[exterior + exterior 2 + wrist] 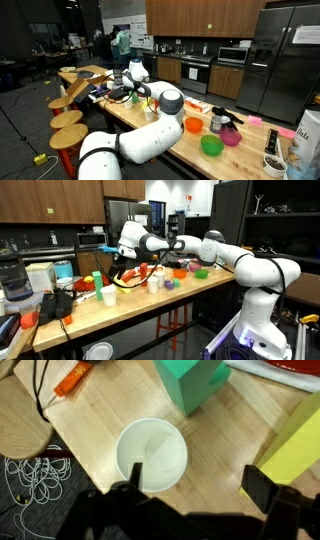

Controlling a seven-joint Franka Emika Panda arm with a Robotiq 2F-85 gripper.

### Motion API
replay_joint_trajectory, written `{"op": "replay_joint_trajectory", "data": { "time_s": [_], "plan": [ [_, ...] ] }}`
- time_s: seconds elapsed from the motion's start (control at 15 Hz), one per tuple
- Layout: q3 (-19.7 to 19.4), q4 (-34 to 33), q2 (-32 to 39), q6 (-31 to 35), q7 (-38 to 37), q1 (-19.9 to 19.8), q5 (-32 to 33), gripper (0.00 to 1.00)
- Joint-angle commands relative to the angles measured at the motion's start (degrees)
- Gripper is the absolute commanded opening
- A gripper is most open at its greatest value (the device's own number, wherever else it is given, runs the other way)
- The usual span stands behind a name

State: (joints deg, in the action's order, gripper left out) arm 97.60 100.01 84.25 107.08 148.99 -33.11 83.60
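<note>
In the wrist view my gripper (196, 488) is open and empty, looking straight down on a wooden table (220, 450). A white empty cup (152, 455) stands upright below it, with its lower rim just under my left finger. A green block (190, 382) lies beyond the cup. A yellow block (295, 445) is beside my right finger. In both exterior views the gripper (131, 88) (125, 256) hangs over the table's cluttered end.
An orange object (72, 378) and a tangle of white cable (35, 485) lie near the table edge, beside a round wooden stool (20, 415). Green (211, 145), orange (193, 125) and pink (231, 137) bowls sit near the arm's base. A blender (12, 280) stands at the other end.
</note>
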Motion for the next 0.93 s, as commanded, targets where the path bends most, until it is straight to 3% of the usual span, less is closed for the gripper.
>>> {"op": "replay_joint_trajectory", "data": {
  "time_s": [0.0,0.47,0.53,0.67,0.87],
  "plan": [
    [-1.5,2.9,0.0,4.5,0.0,-1.0,-0.5,1.00],
    [-3.6,2.6,0.0,5.0,0.0,-0.7,-5.9,1.00],
    [-3.6,2.3,0.0,4.6,0.0,-0.8,-6.2,0.75],
    [-3.4,1.8,0.0,3.9,0.0,-0.8,-6.1,0.68],
    [-3.2,1.1,0.0,3.6,0.0,-0.9,-5.9,0.45]
  ]
}}
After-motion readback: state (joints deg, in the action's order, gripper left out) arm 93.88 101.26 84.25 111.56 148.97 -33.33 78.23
